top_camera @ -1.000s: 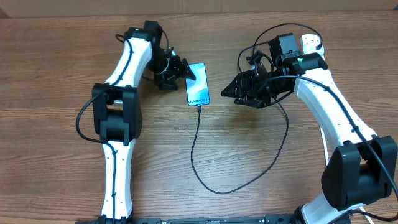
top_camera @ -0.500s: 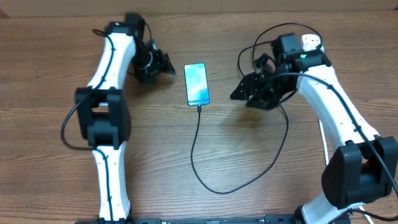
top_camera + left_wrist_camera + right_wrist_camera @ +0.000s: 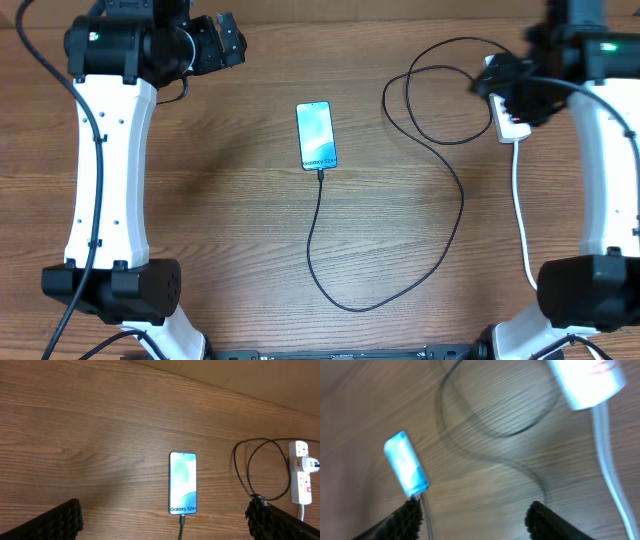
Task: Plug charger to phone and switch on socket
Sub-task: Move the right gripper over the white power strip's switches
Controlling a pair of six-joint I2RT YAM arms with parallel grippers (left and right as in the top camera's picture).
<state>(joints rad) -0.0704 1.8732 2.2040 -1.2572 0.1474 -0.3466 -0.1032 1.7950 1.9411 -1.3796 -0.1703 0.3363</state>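
Note:
The phone [image 3: 316, 136] lies flat mid-table with its teal screen lit; it also shows in the left wrist view [image 3: 183, 483] and blurred in the right wrist view [image 3: 406, 464]. The thin black charger cable [image 3: 330, 290] has its tip in the phone's bottom edge, loops across the table and runs up to the white socket strip [image 3: 508, 122], seen also in the left wrist view [image 3: 304, 471]. My left gripper [image 3: 222, 42] is open, high at the far left, away from the phone. My right gripper [image 3: 500, 85] is open above the socket strip, partly hiding it.
The socket's thick white cord [image 3: 522, 230] runs down the right side toward the table's front edge. A light wall or board edge [image 3: 250, 380] borders the far side of the wooden table [image 3: 230, 230].
Both arms have lifted and drawn back from the table's middle. My left gripper moved away from the phone to the far left. My right gripper moved up and right over the socket strip.

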